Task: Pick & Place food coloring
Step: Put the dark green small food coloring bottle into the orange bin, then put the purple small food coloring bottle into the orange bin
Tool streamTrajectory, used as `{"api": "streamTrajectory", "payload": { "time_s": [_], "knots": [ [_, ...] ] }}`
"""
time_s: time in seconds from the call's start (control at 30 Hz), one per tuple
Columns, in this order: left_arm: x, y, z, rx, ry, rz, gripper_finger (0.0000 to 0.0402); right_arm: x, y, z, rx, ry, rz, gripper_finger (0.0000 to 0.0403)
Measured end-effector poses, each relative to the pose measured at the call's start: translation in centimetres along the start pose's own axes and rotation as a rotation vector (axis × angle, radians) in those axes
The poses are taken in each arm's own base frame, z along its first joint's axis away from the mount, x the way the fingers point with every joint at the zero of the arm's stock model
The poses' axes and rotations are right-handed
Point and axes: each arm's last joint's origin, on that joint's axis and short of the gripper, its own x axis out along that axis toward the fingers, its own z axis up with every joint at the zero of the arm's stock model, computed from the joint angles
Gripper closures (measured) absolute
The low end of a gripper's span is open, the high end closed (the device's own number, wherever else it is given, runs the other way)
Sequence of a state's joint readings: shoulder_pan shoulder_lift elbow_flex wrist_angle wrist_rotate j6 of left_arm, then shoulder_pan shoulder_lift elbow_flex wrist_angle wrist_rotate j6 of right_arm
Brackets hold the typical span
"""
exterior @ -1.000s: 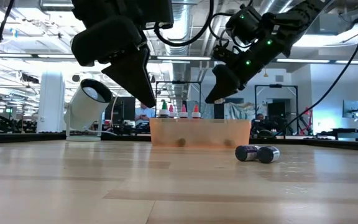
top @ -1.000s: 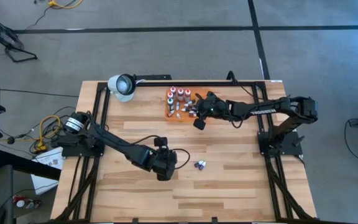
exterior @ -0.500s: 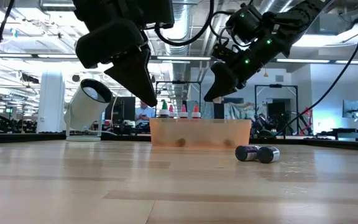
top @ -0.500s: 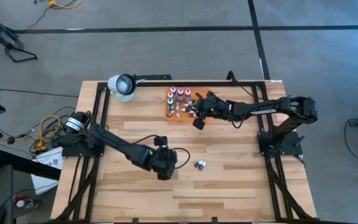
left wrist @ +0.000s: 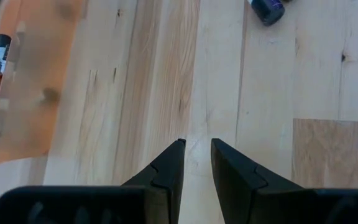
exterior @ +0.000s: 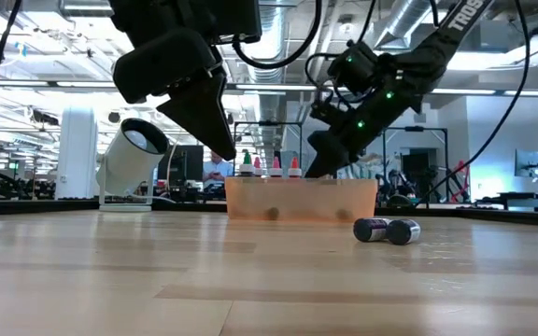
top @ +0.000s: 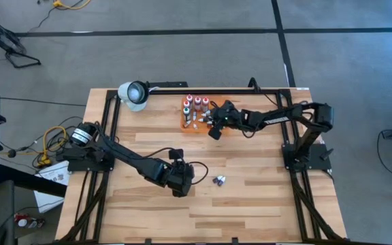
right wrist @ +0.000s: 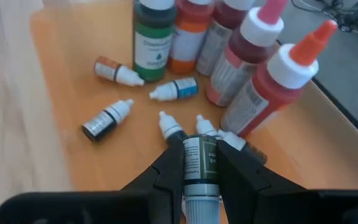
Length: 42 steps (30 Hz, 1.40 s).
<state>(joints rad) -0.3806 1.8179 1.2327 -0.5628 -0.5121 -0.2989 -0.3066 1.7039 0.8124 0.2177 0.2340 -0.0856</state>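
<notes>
Orange underneath now: hovering the right gripper (right wrist: 199,155) over the orange tray (right wrist: 61,74) by the far edge of the tabletop, having come down from higher up a second ago. Clamping a tiny dark dropper bottle (right wrist: 201,165) between closed fingers. Looking down past it on the rest of the food coloring: tall red, orange and green bottles (right wrist: 253,81) standing at the tray's far side, small droppers (right wrist: 107,120) lying loose on its floor.

Reading that shift as the carry ending and the placing beginning; probably lowering and letting go next, into the gap among the lying droppers, while taking care not to knock the upright ones.

Keeping the left gripper (left wrist: 194,149) slightly open and empty above bare wood near the middle of the tabletop, unmoved over the last second. Leaving two dark droppers (top: 218,180) lying together toward the front edge, well apart from the tray, likely waiting for collection.
</notes>
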Motion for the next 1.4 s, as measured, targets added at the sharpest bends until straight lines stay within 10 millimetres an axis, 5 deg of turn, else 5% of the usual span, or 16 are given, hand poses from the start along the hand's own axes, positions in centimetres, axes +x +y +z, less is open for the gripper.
{"api": "streamTrajectory", "payload": {
  "time_s": [0.4, 0.77, 1.1, 1.4],
  "knots": [
    [0.0, 0.0, 0.0, 0.001, -0.004, -0.001, 0.0326, -0.5, 0.2, 0.4, 0.023, -0.019, 0.011, 0.0323],
    [0.0, 0.0, 0.1, -0.009, -0.008, -0.002, 0.0326, -0.8, 0.2, 0.4, 0.027, -0.002, 0.010, 0.0207],
    [0.5, -1.1, 1.4, 0.072, -0.218, -0.181, 0.0326, -7.0, 2.9, 1.9, -0.068, 0.001, 0.118, 0.0199],
    [1.2, -1.5, 1.3, 0.147, -0.397, -0.212, 0.0326, -11.9, 5.7, 1.0, -0.150, 0.083, 0.236, 0.0214]
  ]
}}
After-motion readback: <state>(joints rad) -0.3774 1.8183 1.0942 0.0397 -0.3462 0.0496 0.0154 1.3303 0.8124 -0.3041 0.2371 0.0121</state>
